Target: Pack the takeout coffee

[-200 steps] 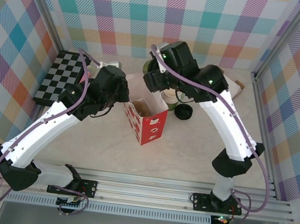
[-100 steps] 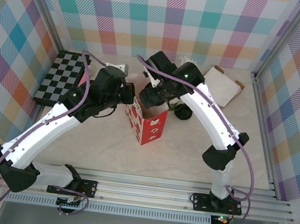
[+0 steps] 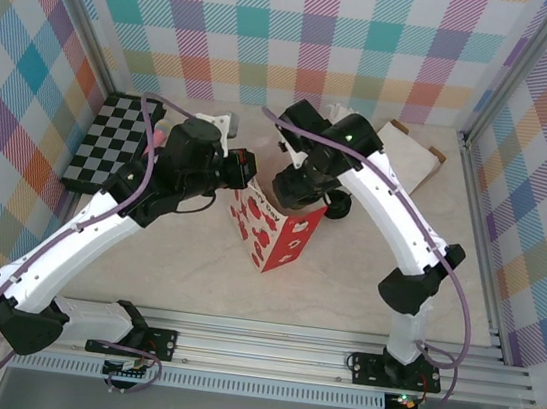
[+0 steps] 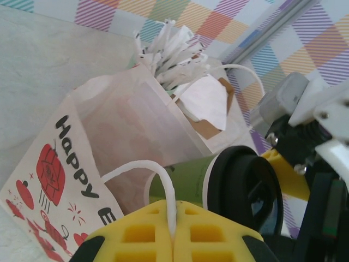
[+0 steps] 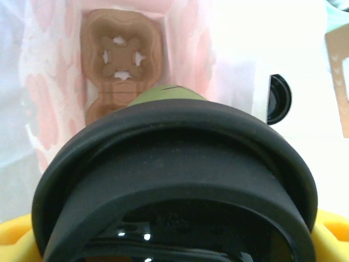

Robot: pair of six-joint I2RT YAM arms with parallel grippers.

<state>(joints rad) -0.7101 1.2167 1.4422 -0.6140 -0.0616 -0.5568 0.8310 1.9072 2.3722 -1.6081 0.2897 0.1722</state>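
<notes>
Overhead, bag (image 3: 284, 236) tilted, closer, left claw (image 4: 173, 221) pinching handle (image 4: 131, 166), coffee (image 5: 174, 147) over bag mouth

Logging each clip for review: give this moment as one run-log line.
left gripper: shut on paper bag handle | right gripper: holding takeout coffee | coffee: tilted at bag mouth, base inward | status: not released

We take this for a robotics lab test cell: a pale marble-look tabletop (image 3: 344, 284) boxed in by silver aluminium frame posts (image 3: 518, 70) and pastel plaid backdrop panels (image 3: 376, 37), with two white jointed robot arms (image 3: 87, 241) bolted to a slotted silver aluminium rail (image 3: 274, 351) at its near edge
</notes>
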